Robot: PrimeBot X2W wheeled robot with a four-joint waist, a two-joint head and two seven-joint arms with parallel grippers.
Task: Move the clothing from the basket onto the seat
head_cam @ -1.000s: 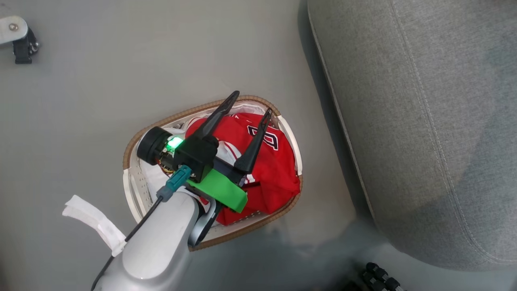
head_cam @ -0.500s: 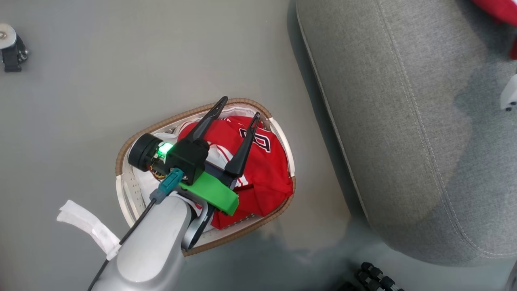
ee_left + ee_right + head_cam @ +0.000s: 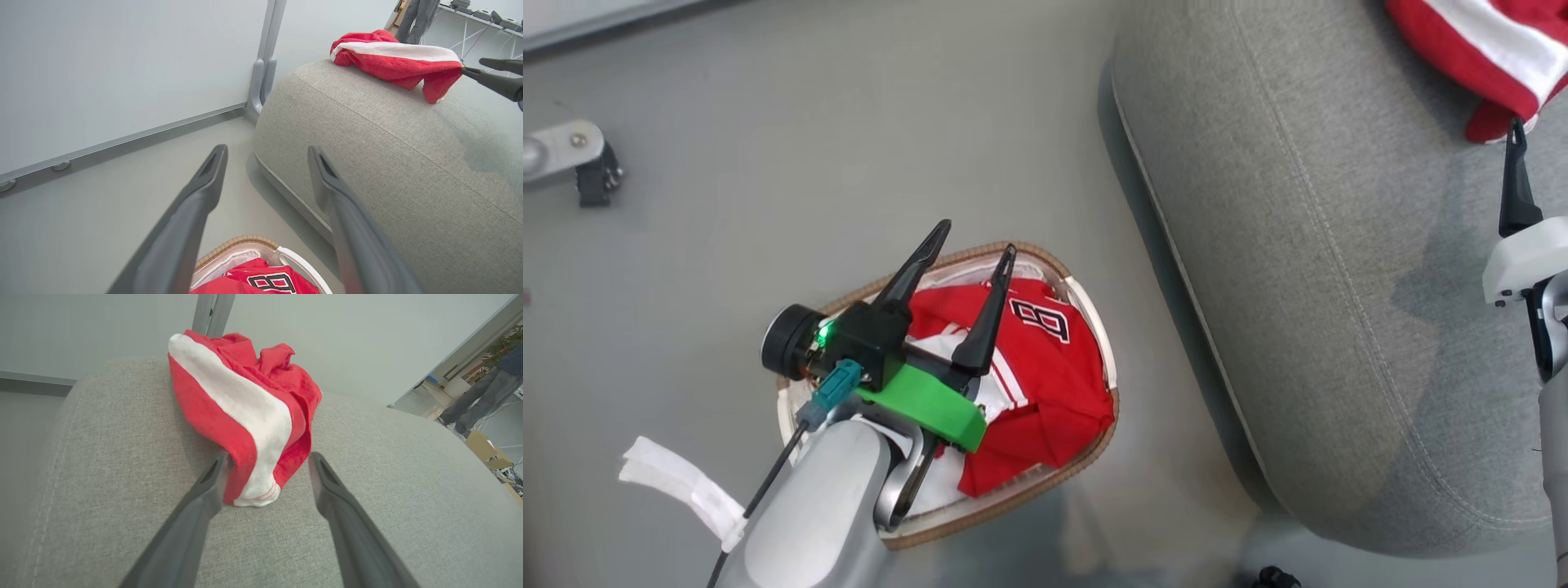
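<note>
Red white-striped fabric garment (image 3: 245,404) is being straddled on grey woven sofa (image 3: 408,498) by released right gripper (image 3: 268,456); left gripper (image 3: 977,237) released.

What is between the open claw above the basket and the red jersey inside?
Nothing visible. The left gripper hangs open over the jersey, which lies uncovered on top in the basket.
</note>
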